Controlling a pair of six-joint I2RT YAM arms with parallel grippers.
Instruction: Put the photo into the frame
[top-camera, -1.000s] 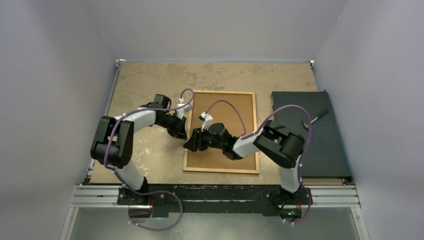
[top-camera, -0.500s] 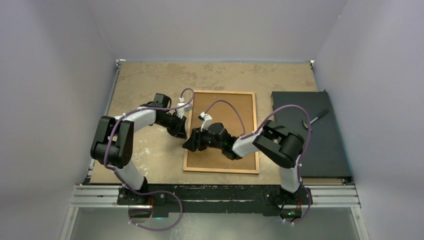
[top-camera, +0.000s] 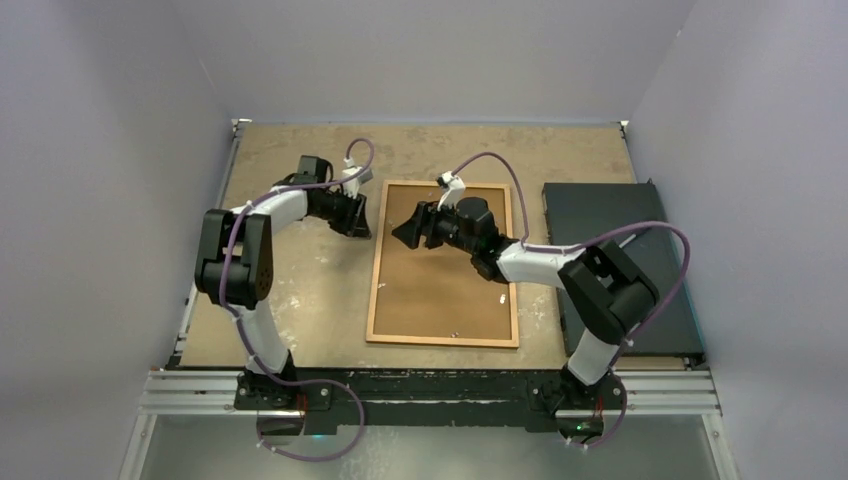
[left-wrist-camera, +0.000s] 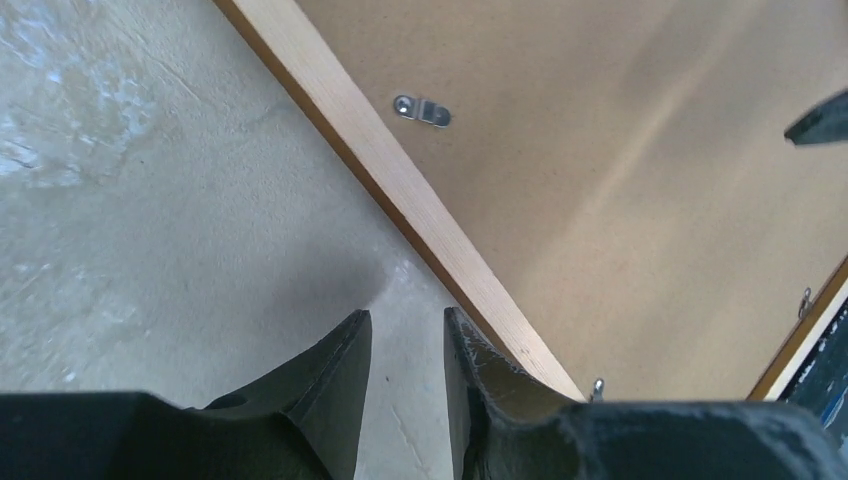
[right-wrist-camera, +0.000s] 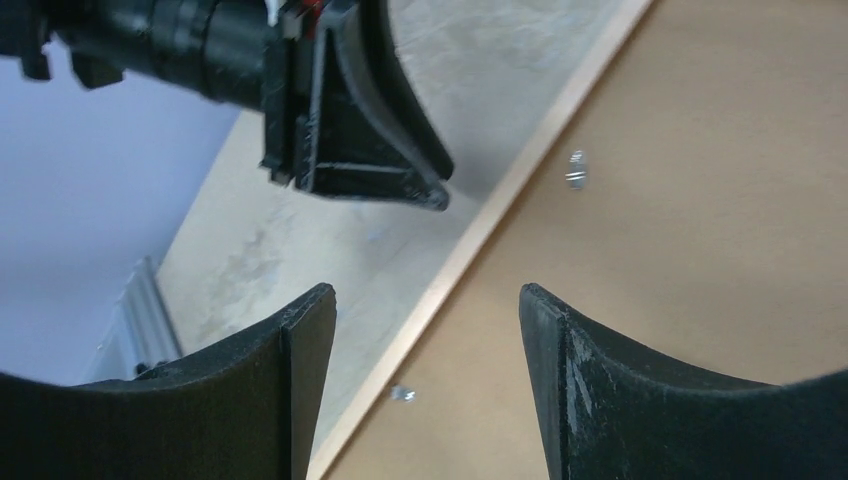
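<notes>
The orange-brown frame (top-camera: 375, 280) lies flat on the table, face down, with the plain brown backing board (top-camera: 445, 290) filling it. The photo is hidden. My left gripper (top-camera: 362, 215) sits low over the table just outside the frame's left rail (left-wrist-camera: 400, 190) near the far corner, its jaws a narrow gap apart with nothing between them (left-wrist-camera: 408, 325). My right gripper (top-camera: 403, 232) hovers over the backing board's upper left part, open wide and empty (right-wrist-camera: 427, 300). It faces the left gripper (right-wrist-camera: 400, 160) across the rail (right-wrist-camera: 500, 215).
Small metal turn clips sit on the backing board by the rail (left-wrist-camera: 421, 109) (right-wrist-camera: 577, 170). A black rectangular slab (top-camera: 625, 270) lies right of the frame. Grey walls close the table on three sides.
Both grippers have moved toward the far end. The right one went from the frame's left middle to its upper left. The left one slid up along the left rail.
</notes>
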